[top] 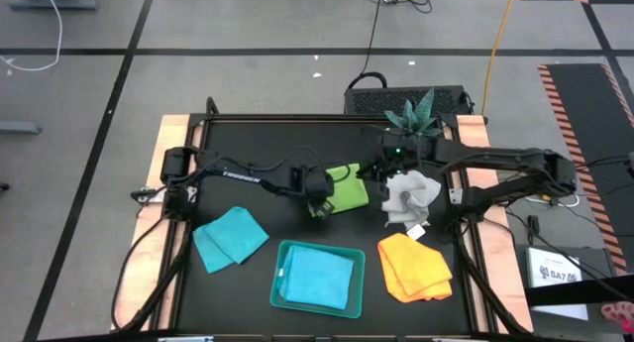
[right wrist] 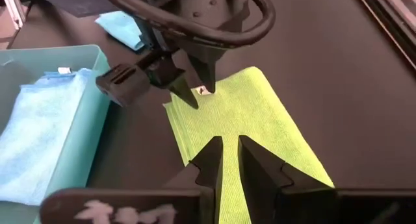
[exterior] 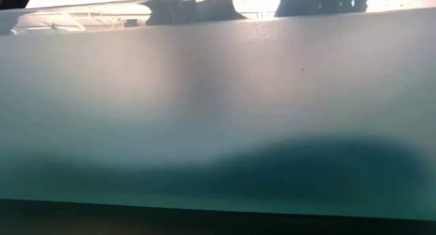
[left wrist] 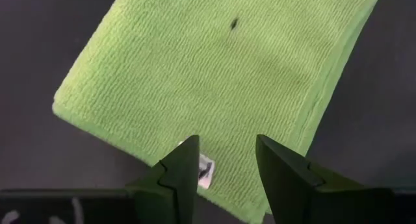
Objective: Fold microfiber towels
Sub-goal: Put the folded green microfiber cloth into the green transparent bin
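Lime green towel (left wrist: 208,74) edge lies between open left gripper (left wrist: 226,160) fingers.

Left arm reached in from the left, elbow low, wrist pitched down mid-surface. Left pincer (left wrist: 224,162) pointed downward, fingers (left wrist: 182,172) parted with a clear gap. Right arm stretched in from the right, wrist angled toward centre. Right pincer (right wrist: 229,160) had fingers nearly together, only a thin slit between.

low view blocked by teal tray (exterior: 218,126) wall, lime towel (left wrist: 214,81) not in sight there
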Tool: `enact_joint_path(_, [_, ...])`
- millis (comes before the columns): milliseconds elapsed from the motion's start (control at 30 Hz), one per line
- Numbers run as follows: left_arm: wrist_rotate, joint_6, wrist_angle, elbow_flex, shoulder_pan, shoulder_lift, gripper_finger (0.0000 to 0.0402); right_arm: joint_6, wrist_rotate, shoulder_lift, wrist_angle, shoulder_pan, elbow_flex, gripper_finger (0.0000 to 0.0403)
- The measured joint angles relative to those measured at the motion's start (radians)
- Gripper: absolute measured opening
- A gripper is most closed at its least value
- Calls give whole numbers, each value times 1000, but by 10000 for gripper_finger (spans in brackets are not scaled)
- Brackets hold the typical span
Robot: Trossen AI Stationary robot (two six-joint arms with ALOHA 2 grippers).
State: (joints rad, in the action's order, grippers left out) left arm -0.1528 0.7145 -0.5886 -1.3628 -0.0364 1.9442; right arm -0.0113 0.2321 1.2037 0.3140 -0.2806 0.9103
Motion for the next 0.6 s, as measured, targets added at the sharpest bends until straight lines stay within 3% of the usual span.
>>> enact_joint_path(433, [-22,54,36,67,7,15,150,0,-2,-56,-2,0,0,38])
enact_joint_path(600, [21,76,75,121,7,13,110,0,-3,-56,-2,0,0,38])
